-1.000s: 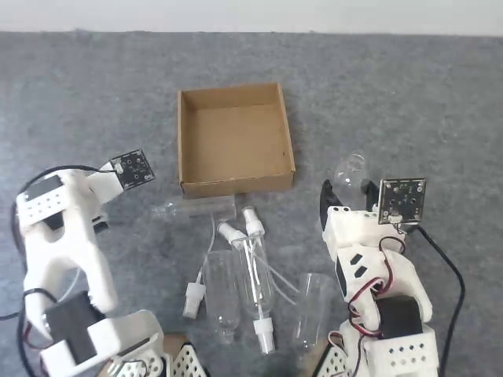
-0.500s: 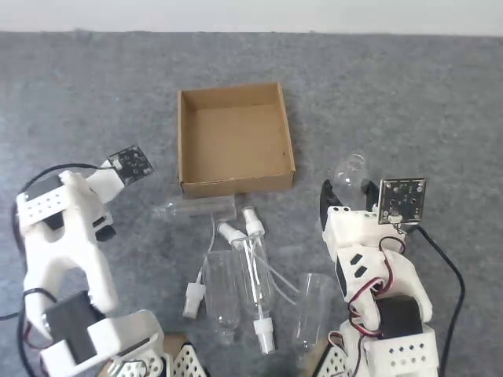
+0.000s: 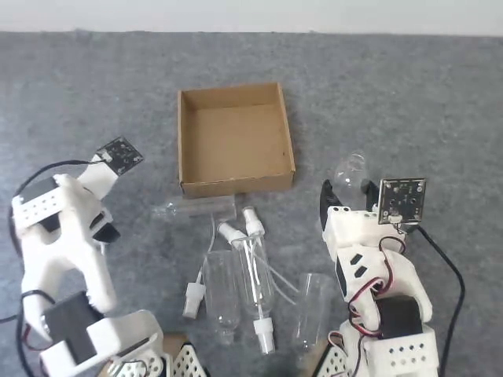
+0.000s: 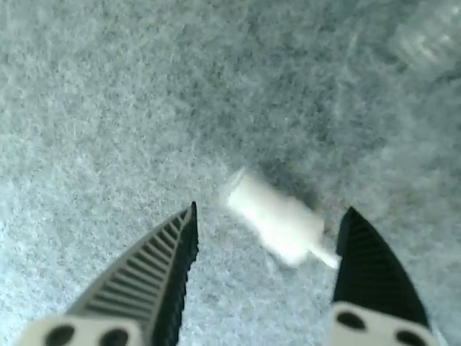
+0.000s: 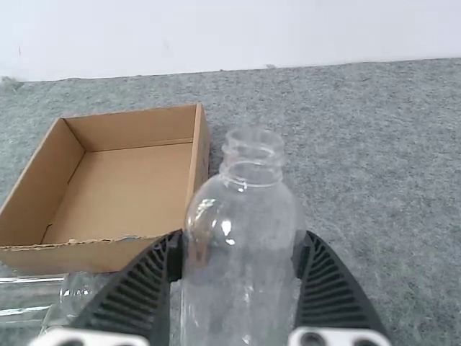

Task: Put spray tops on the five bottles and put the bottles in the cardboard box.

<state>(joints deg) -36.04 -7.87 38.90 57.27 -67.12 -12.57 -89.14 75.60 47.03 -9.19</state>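
While the right pincer (image 5: 238, 251) grips a clear, open-necked bottle (image 5: 248, 180), the left pincer (image 4: 272, 211) gapes.

Bright, even, diffuse light from overhead. Shadows are soft and short: a thin one along the near wall of the box (image 3: 234, 185), a dim patch beside the spray top (image 4: 277, 220). Small glints on the bottle (image 5: 245, 238). Tabletop (image 3: 393, 102) matte and evenly lit.

Wide-spread left tool (image 4: 272, 211), right tool (image 5: 239, 241) tight in grasp.
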